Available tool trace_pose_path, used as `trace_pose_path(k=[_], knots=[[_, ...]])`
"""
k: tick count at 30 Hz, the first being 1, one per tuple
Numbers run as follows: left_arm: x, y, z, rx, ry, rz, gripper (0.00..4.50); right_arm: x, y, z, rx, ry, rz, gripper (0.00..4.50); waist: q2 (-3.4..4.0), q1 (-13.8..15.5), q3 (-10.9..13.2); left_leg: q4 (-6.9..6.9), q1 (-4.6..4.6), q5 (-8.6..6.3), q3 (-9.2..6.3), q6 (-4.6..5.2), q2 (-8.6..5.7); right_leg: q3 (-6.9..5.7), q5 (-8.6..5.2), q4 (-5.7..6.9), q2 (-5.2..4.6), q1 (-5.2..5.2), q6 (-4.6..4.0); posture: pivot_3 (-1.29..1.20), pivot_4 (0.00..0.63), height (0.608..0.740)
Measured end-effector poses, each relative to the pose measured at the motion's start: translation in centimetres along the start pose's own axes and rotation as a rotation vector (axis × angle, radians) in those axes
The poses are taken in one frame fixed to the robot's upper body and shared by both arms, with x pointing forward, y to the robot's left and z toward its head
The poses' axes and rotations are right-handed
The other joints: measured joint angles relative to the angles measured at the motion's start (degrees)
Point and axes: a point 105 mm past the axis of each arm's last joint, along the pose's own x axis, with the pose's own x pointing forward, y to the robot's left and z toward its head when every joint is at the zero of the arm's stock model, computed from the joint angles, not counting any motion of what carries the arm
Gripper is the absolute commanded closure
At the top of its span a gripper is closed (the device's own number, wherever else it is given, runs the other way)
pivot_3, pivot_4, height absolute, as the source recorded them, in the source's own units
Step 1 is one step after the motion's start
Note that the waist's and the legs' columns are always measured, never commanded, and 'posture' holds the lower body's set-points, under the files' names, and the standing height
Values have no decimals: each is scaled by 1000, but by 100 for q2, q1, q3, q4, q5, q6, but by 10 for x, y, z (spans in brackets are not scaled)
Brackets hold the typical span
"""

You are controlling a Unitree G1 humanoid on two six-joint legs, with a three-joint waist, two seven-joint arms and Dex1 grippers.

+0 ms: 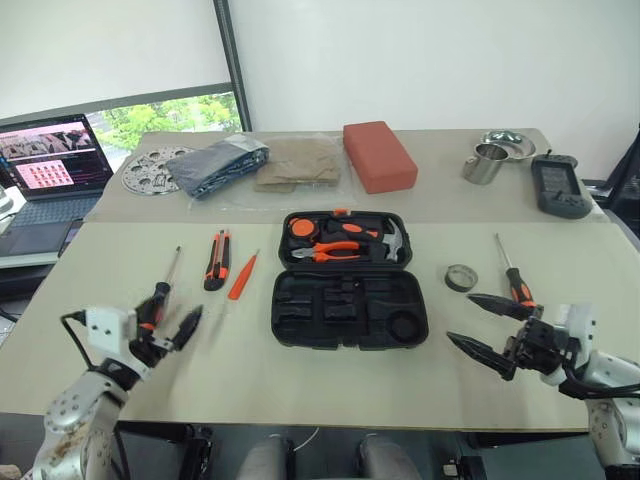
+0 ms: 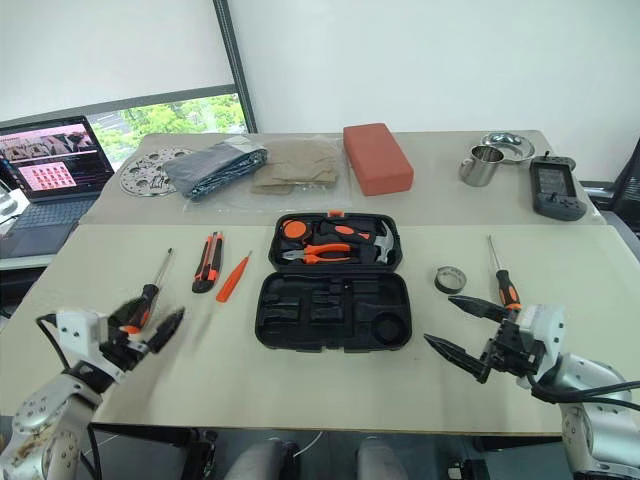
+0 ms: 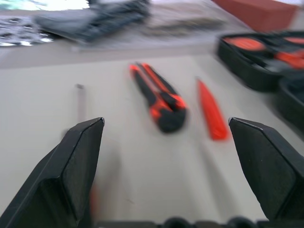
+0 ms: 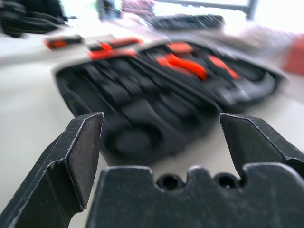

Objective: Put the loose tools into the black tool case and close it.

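A: What could go wrong from here?

B: Nothing is picked up yet. The left gripper (image 1: 172, 324) hangs at the lower left of the frame with its jaws apart and empty, right over the handle of the left screwdriver (image 1: 163, 292). That tool is thin and lies flat on the table (image 1: 250, 360), so the jaws could skid on the round handle and roll it away.

A: And the other side?

B: The right gripper (image 1: 484, 331), lower right, is also spread wide and holds nothing. The right screwdriver (image 1: 512, 275) lies just behind it and the tape roll (image 1: 461, 277) a little to the left. A careless sweep could knock the roll, which looks light enough to slide.

A: Where is the case?

B: The black tool case (image 1: 349, 311) lies open at the centre of the frame, lid half toward the top. The lid already carries pliers (image 1: 335, 250) and a hammer (image 1: 392, 240). The near half shows empty moulded slots and a round recess at its right end.

A: So fit matters.

B: I'd judge so. A tool laid across a slot instead of in it would likely stop the lid closing. The utility knife (image 1: 217, 260) and the slim orange tool (image 1: 243, 275) wait side by side, left of the case, apart from each other.
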Motion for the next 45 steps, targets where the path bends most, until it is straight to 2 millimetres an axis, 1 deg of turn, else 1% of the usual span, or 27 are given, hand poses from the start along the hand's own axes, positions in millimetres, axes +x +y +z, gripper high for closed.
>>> trace_pose_path(k=[2,4,8,11,13,15,16,19,21,22,24,29,31,32,35,36,37,38,39,40,41,42,45], knots=[[6,9,-1,-22,8,62,0,13,5,11,-28,-26,52,10,-4,-4,-1,-1,1,0,-1,0,-1,-1,2,0,0,0,2,0,150,740],[7,13,-6,-35,37,99,0,18,9,14,-28,-30,78,10,-6,1,-6,-4,2,-1,-3,-3,-1,-3,3,1,0,1,1,0,150,740],[4,24,-30,-58,154,187,0,23,13,19,-10,-47,99,10,-16,8,-2,-7,1,-2,-8,-4,0,-6,4,-1,-2,0,-1,0,150,740],[4,28,-41,-93,222,233,0,28,15,27,-23,-69,125,10,-17,7,-1,-7,4,-2,-10,-4,0,-6,5,3,-5,1,-2,0,150,740],[5,29,-42,-95,245,230,0,30,16,29,-26,-71,132,10,-15,6,-3,-8,11,-3,-10,-4,0,-5,5,6,-4,4,-3,0,150,740],[2,30,-44,-85,274,220,529,30,16,28,-21,-68,132,0,-10,-5,-5,-9,13,-3,-8,-5,0,-2,4,6,-5,3,-4,0,150,740],[1,31,-46,-82,290,222,722,30,16,28,-20,-68,131,0,-9,-11,-6,-9,13,-3,-7,-5,0,-2,4,6,-6,3,-4,0,150,740],[-1,34,-49,-82,307,230,1881,30,15,28,-20,-67,128,0,7,-9,-13,-9,13,-3,-5,-5,-2,-1,4,7,-10,3,-3,0,150,740],[-2,37,-49,-84,307,242,2539,30,15,28,-20,-67,127,0,7,-3,-14,-8,13,-3,-5,-5,-1,-2,4,7,-10,3,-4,0,150,740],[-2,38,-50,-86,308,247,2971,30,15,28,-20,-67,127,0,7,0,-14,-7,13,-3,-5,-5,-2,-1,4,7,-12,3,-3,0,150,740],[-2,40,-49,-78,295,250,3569,30,15,28,-20,-67,125,0,7,5,-14,-6,12,-3,-4,-5,-3,-2,5,6,-14,3,-3,0,150,740],[0,36,-47,-130,216,235,3558,29,13,28,-20,-67,108,0,4,23,-12,-6,7,-4,-5,-6,-2,-3,5,6,-17,0,-4,0,150,740],[4,31,-39,-131,156,177,3558,26,10,30,-24,-67,81,0,-6,43,-7,-7,4,-3,-8,-6,0,-6,7,5,-15,-3,-8,0,150,740],[9,26,-31,-126,118,119,3558,23,7,31,-27,-69,63,0,-27,60,1,-7,4,-3,-8,-6,1,-8,10,3,-14,-4,-12,0,150,740],[29,3,7,-35,32,-129,3558,14,4,29,-20,-59,30,0,-52,139,7,-9,2,-3,-11,-8,3,-21,12,-3,-11,-2,-17,0,150,740],[36,-10,26,17,-4,-245,3558,13,3,28,-17,-58,28,0,-45,143,5,-11,3,-3,-8,-8,2,-17,12,-3,-17,-1,-17,0,150,740],[40,-15,33,43,-16,-293,3558,13,3,28,-15,-58,27,0,-36,139,1,-12,2,-3,-5,-8,1,-16,12,-5,-19,-1,-16,0,150,740],[46,-32,43,99,-28,-421,3558,11,2,27,-6,-57,20,0,-21,142,-3,-12,2,-3,0,-8,-1,-14,12,-7,-22,0,-15,0,150,740],[53,-48,49,159,-31,-547,3558,8,1,25,1,-54,11,0,-12,142,-4,-12,2,-2,3,-7,-1,-14,12,-9,-19,0,-15,0,150,740],[59,-63,52,222,-28,-658,3558,7,0,24,4,-53,7,0,-6,149,-5,-10,1,-2,7,-7,-4,-16,12,-11,-11,0,-15,0,150,740],[63,-71,53,254,-28,-714,3558,7,0,24,5,-53,6,0,-5,147,-5,-10,1,-2,9,-7,-3,-14,12,-11,-6,-1,-15,0,150,740],[70,-84,52,313,-16,-824,3558,5,-1,24,6,-50,-1,0,-5,145,-5,-9,0,-2,11,-6,-5,-17,12,-11,5,1,-15,0,150,740],[86,-105,42,439,39,-1032,3558,-1,-1,21,15,-38,-21,0,-9,110,-2,-8,-6,-1,11,-5,-6,-18,11,-10,27,-5,-16,0,150,740]])
